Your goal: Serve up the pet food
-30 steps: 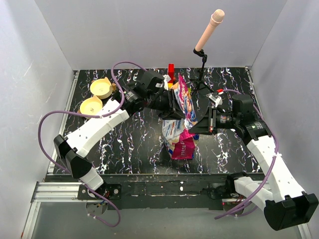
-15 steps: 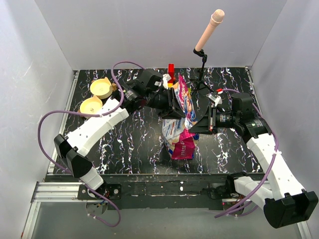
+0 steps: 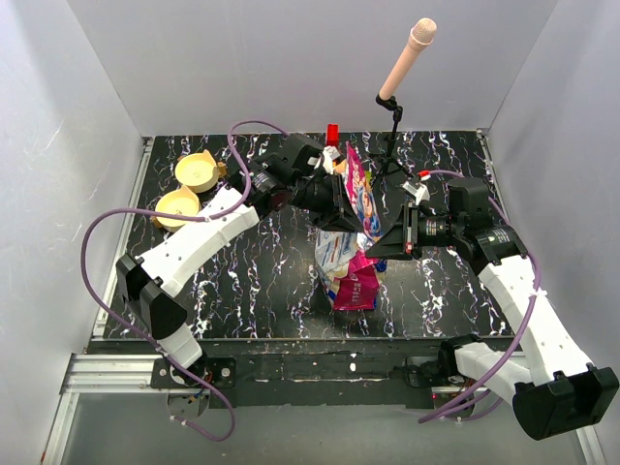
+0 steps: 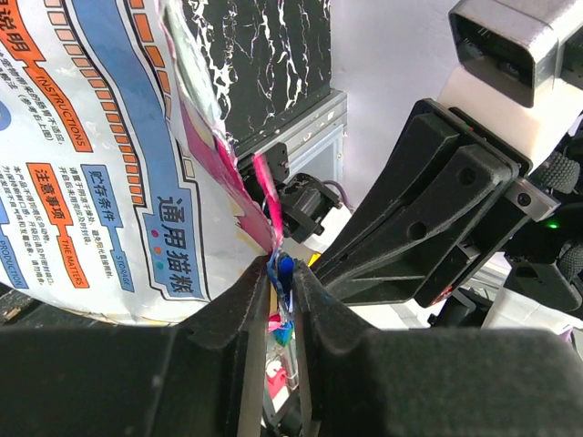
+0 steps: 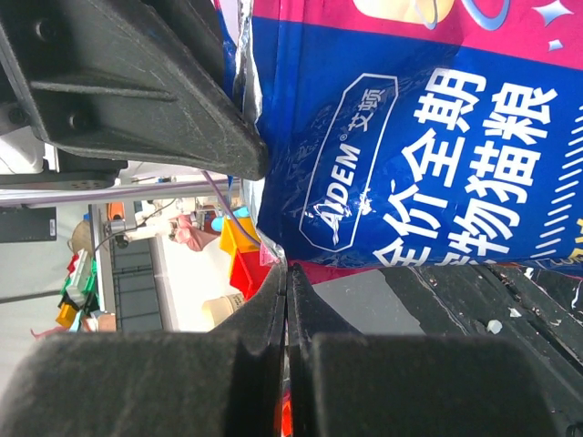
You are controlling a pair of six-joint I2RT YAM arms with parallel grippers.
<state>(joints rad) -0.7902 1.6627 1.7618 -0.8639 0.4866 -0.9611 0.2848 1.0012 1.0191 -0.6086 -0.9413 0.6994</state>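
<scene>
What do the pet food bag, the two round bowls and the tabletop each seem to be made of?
Pet food bag: glossy printed plastic film, probably foil-lined; it creases and shines.
Bowls: matte tan, likely plastic or bamboo fibre; unclear.
Tabletop: black with white marble-like veining, probably a printed laminate.

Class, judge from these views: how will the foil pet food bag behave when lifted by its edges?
Probably floppy: the bag crumples and folds below the pinch points. Possibly slippery: glossy foil, held only at thin edges by the left gripper and right gripper.
</scene>
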